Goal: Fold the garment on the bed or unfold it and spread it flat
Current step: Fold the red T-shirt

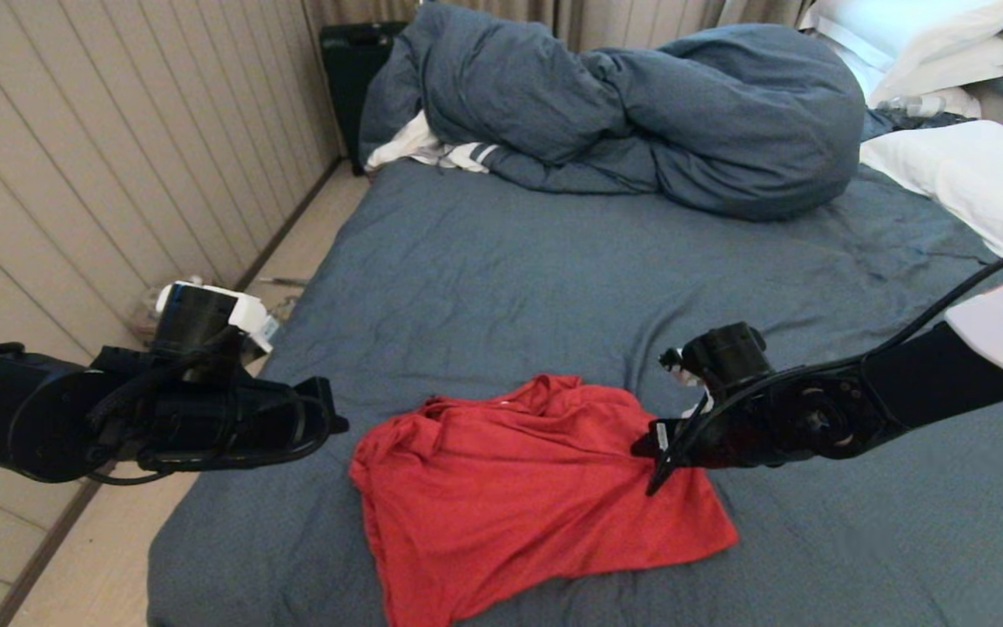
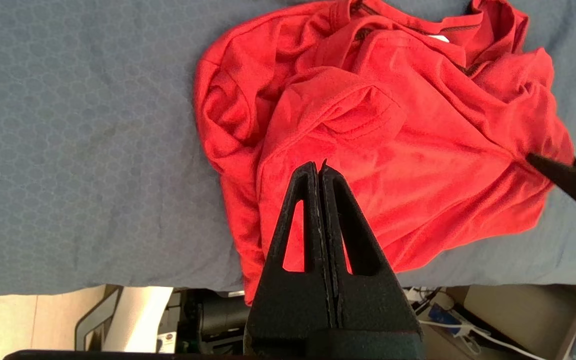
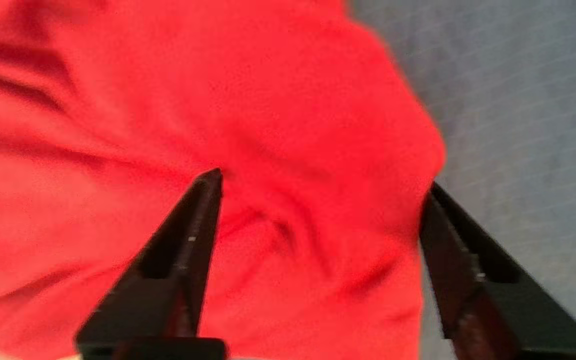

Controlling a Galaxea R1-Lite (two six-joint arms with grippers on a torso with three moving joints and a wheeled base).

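The garment [image 1: 528,488], a red T-shirt, lies crumpled on the near part of the bed [image 1: 510,279]; its print is hidden, and only plain red cloth and the neck band show. My left gripper [image 1: 338,423] hovers just left of the shirt, shut and empty. In the left wrist view its tips [image 2: 318,167] sit above the garment [image 2: 418,150] without holding cloth. My right gripper [image 1: 642,448] is down at the shirt's right edge, open. In the right wrist view its fingers straddle a bunched fold of the garment [image 3: 318,150], with the right gripper [image 3: 325,195] pressed close to the cloth.
A bunched blue-grey duvet [image 1: 641,113] fills the far end of the bed, with a white striped cloth [image 1: 432,152] under its left side. White pillows [image 1: 972,174] lie far right. The bed's left edge drops to the floor [image 1: 101,557] beside a panelled wall.
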